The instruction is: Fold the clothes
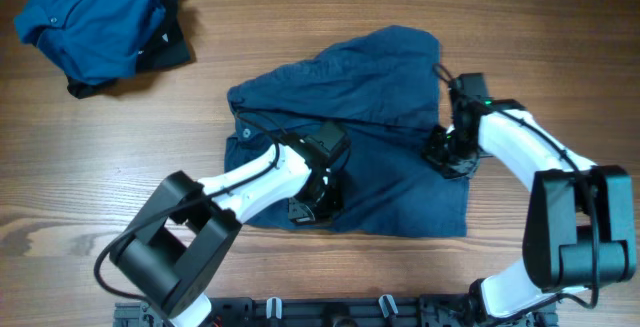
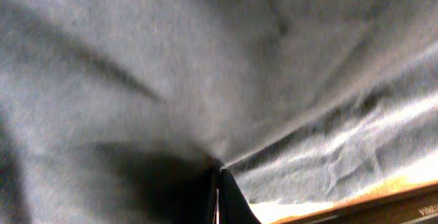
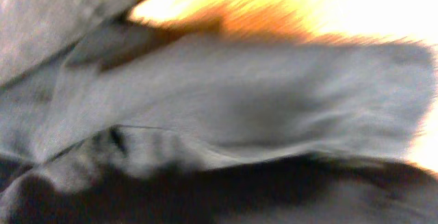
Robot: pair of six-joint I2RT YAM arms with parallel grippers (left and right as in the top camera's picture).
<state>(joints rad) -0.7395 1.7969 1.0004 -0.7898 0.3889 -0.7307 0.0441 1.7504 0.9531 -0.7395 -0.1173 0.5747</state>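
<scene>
Presently, the navy shorts (image 1: 370, 87) lie crumpled at the centre of the frame on the bench (image 1: 560, 27), their long side running roughly left to right. The left hand (image 1: 318, 195) sits on their lower middle, clenched; in the left wrist view, cloth gathers to a point at its fingers (image 2: 233, 200), so it is grasping the shorts. The right hand (image 1: 448, 155) is at their right edge, also clenched, but its own view is too blurred to tell whether cloth is pinched. Most of the cloth lies toward the top of the frame from both hands, so a fold would likely carry that way. The blue shirt (image 1: 80, 17) lies heaped at upper left, well apart, nearer the left arm.
</scene>
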